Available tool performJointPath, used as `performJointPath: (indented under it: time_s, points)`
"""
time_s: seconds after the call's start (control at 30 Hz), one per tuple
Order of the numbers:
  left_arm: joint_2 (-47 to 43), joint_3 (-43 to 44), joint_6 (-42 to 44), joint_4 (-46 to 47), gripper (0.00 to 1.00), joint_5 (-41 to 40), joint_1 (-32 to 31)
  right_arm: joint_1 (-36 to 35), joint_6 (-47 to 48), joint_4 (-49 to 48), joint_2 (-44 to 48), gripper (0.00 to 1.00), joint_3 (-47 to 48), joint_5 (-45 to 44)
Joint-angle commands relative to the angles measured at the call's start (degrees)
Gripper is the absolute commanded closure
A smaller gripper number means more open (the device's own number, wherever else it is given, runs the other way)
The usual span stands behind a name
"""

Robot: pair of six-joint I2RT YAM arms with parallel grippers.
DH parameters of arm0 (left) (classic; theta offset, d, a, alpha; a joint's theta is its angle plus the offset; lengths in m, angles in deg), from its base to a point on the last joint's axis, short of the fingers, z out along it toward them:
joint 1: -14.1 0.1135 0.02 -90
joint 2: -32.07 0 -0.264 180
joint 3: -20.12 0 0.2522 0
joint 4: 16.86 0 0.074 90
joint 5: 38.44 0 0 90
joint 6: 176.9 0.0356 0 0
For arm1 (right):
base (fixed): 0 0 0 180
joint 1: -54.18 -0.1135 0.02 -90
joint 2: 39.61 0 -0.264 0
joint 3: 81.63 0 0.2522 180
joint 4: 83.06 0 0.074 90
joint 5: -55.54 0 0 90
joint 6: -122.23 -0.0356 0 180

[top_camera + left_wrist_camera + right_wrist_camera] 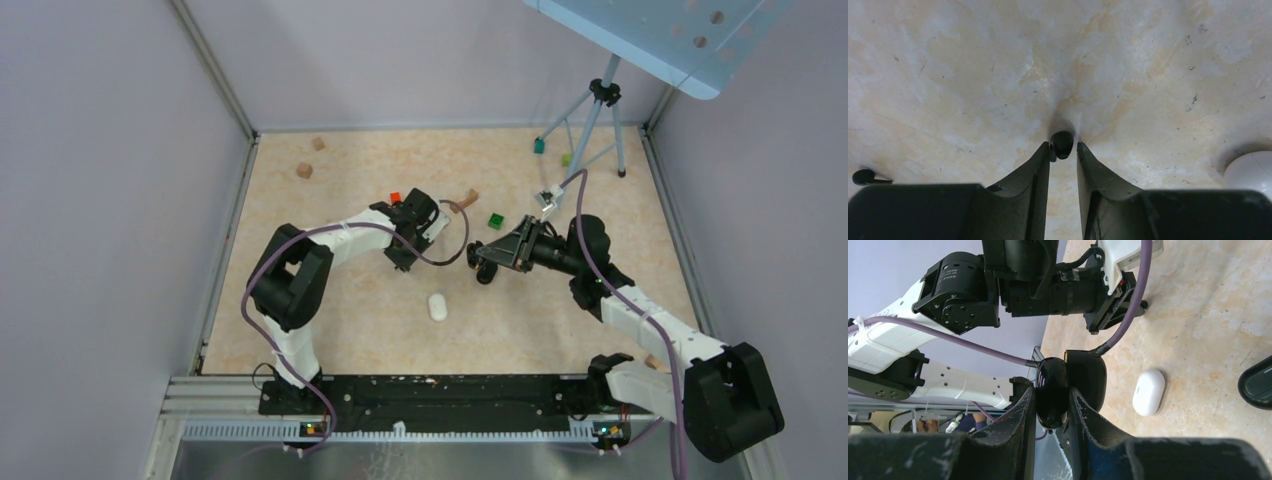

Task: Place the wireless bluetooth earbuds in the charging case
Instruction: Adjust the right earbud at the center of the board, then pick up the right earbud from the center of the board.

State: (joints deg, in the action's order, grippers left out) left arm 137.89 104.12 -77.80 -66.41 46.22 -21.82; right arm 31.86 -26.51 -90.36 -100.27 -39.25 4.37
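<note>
Left wrist view: the left gripper (pixel 1064 148) reaches for a black earbud (pixel 1063 142). The right gripper (pixel 1051 392) clamps the black charging case (pixel 1050 377). The earbud lies near the case's left, apart.

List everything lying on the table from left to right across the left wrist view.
loose black earbud → centre black earbud → white oval case

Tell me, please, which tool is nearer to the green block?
Right. The right tool is close by, just toward the robot from the green block; the left tool is farther away, off to the block's left.
</note>
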Motion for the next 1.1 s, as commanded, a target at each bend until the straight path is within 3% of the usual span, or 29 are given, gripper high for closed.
performJointPath:
  time_s: [0.0,0.23,0.47,1.07]
  points:
    - [1.10,2.64,-0.05,0.04,0.71,1.24,-0.79,0.31,-0.36,-2.05,1.52,1.00,1.74,0.01]
    - [2.01,3.48,-0.14,-0.31,0.73,1.40,-1.23,0.35,-0.40,-1.73,2.06,1.00,1.22,-0.22]
    - [1.76,4.69,-0.32,-0.93,0.63,1.26,-1.68,0.28,-0.41,-1.26,2.47,1.00,0.87,-0.35]
    - [4.19,5.92,-0.72,-2.93,0.67,1.66,-1.63,0.34,-0.16,-1.08,1.92,1.00,1.18,-0.57]
